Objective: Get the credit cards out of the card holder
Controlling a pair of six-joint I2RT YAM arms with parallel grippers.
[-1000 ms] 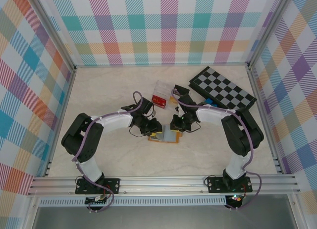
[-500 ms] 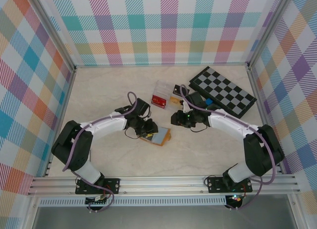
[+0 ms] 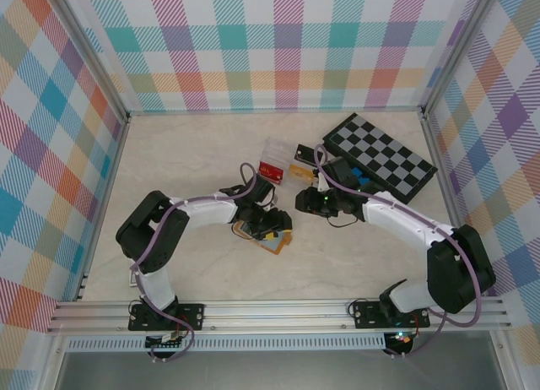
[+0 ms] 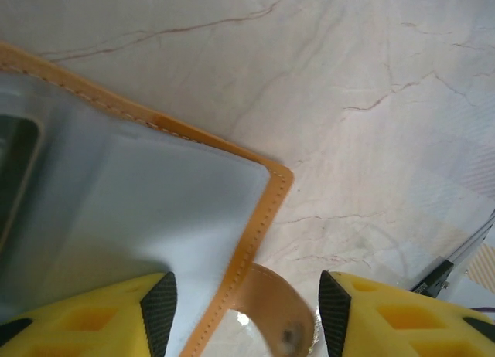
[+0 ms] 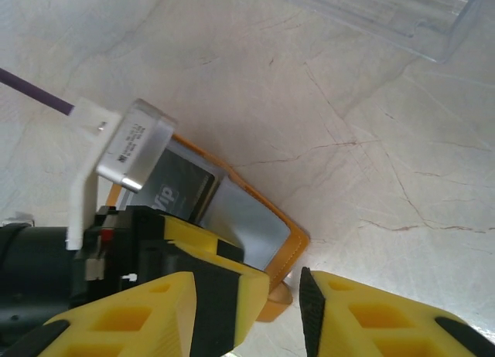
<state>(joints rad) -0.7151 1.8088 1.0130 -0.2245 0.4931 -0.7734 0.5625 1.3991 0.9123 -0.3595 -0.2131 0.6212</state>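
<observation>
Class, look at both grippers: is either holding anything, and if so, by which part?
Nothing is held. The left gripper stands open over the edge of the card holder; the right gripper is open too.

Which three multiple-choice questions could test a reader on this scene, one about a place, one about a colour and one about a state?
1. Where does the card holder lie?
A. On the chequered board
B. On the table, nearer to the arm bases than the clear tray, below the left pincer
C. Inside the clear tray

2. What colour is the stitched border of the card holder?
A. Tan-orange
B. Green
C. White

3. In what state is the card holder?
A. Folded shut
B. Standing upright on its edge
C. Lying open, grey-blue inner face up

Answers:
1 B: the top view shows it flat on the table between the two arms, with the left pincer over it.
2 A: the left wrist view shows a tan-orange edge with light stitching.
3 C: both wrist views show the grey-blue inside facing up.
</observation>
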